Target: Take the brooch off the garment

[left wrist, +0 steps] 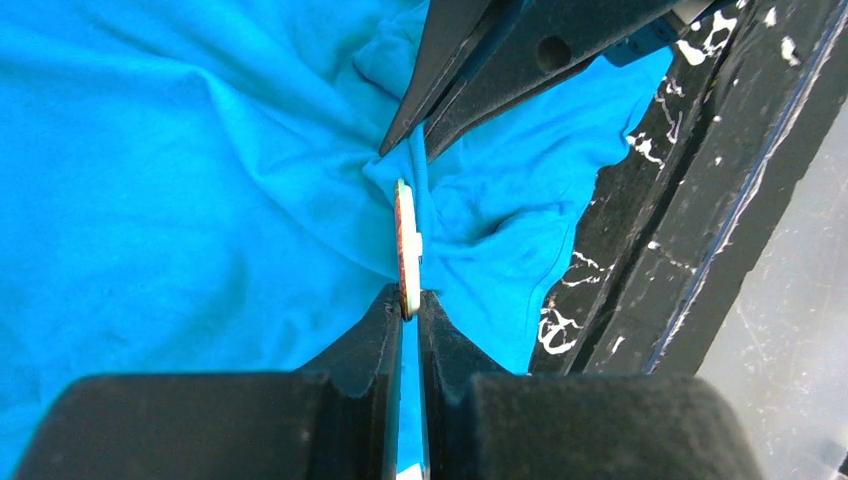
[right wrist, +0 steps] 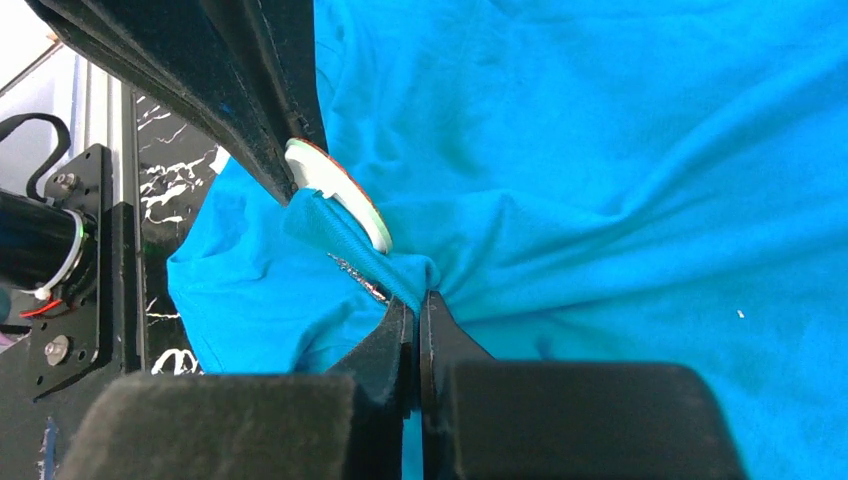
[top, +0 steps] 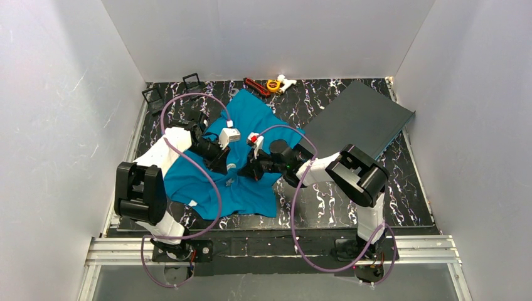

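Brooch edge clamped in left end effector, right end effector pinching garment fold beside it

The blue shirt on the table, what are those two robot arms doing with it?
The left hand is shut on the edge of a round brooch, and the right hand pinches a fold of the teal T-shirt right beside it. The brooch is not yet free of the cloth.
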Controlling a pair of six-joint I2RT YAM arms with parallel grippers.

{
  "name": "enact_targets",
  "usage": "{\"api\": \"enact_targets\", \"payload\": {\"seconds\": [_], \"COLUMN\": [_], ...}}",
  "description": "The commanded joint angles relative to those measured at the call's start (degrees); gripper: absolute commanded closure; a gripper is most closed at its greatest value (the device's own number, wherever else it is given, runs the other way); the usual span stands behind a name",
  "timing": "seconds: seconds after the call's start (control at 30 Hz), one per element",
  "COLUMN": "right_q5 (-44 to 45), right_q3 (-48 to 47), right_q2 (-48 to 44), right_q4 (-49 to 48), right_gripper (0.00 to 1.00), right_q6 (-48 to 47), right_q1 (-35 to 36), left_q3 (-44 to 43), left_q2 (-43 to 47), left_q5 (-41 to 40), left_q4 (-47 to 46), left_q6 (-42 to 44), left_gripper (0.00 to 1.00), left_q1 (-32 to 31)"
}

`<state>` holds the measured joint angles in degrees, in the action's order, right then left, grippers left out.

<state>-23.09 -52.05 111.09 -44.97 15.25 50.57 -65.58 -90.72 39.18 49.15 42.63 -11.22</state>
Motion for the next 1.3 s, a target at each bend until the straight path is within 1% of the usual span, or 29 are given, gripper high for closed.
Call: {"api": "enact_targets", "payload": {"seconds": [0.0, 0.13, 0.43, 0.53, 0.67, 0.7, 0.77, 0.83, 0.87, 0.9, 1.0, 1.07, 1.17, 1.27], "right_q5": [3.0, 3.9, 5.2, 4.8, 4.7, 4.6, 2.4, -0.5, -2.0, -2.9, -5.4, -6.3, -7.4, -7.2], "right_q3": [-0.8, -0.7, -1.6, -1.8, -2.2, -2.4, -2.5, -2.3, -2.1, -1.9, -1.6, -1.9, -2.8, -3.4], "right_q2": [-0.8, -1.3, -2.1, -2.7, -3.5, -3.7, -4.2, -4.7, -4.7, -4.7, -4.5, -4.0, -3.0, -2.0], "right_q4": [2.2, 4.8, 7.0, 7.8, 8.7, 8.8, 8.8, 7.2, 6.1, 5.1, 1.3, -1.0, -4.1, -4.7], "right_gripper": [0.99, 0.99, 0.99, 0.99, 0.92, 0.88, 0.69, 0.53, 0.46, 0.41, 0.31, 0.27, 0.23, 0.23], "right_q6": [-3.7, -5.8, -9.1, -10.8, -11.8, -11.7, -10.5, -8.5, -7.0, -5.7, -0.9, 2.6, 7.6, 9.7], "right_q1": [0.1, 0.1, 0.1, 0.1, 0.0, 0.0, -0.1, -0.1, -0.1, -0.1, -0.1, -0.1, 0.1, 0.5], "left_q3": [-1.4, -1.5, -3.5, -5.1, -7.1, -7.3, -7.7, -8.0, -8.3, -8.6, -9.4, -9.7, -10.1, -10.5], "left_q2": [0.7, 1.3, -0.6, -2.6, -5.4, -5.8, -6.4, -6.8, -7.1, -7.4, -8.5, -9.1, -9.6, -9.8], "left_q5": [-3.5, -5.1, -3.2, -2.1, -1.1, -1.1, -1.0, -0.7, -0.4, 0.0, 0.8, 1.3, 1.8, 2.6], "left_q4": [4.3, 5.8, 12.0, 15.9, 19.9, 20.1, 20.3, 20.4, 20.6, 21.0, 21.6, 22.0, 22.0, 22.0], "left_q6": [4.0, 6.6, 12.3, 14.2, 15.8, 15.8, 15.4, 14.6, 14.3, 14.0, 13.2, 12.9, 11.9, 11.3], "left_gripper": [1.0, 1.0, 1.0, 1.0, 1.0, 1.0, 1.0, 1.0, 1.0, 1.0, 1.0, 1.0, 1.0, 1.0], "left_q1": [0.0, 0.0, 0.0, 0.1, 0.1, 0.1, 0.1, 0.1, 0.1, 0.1, 0.1, 0.1, 0.1, 0.1]}}
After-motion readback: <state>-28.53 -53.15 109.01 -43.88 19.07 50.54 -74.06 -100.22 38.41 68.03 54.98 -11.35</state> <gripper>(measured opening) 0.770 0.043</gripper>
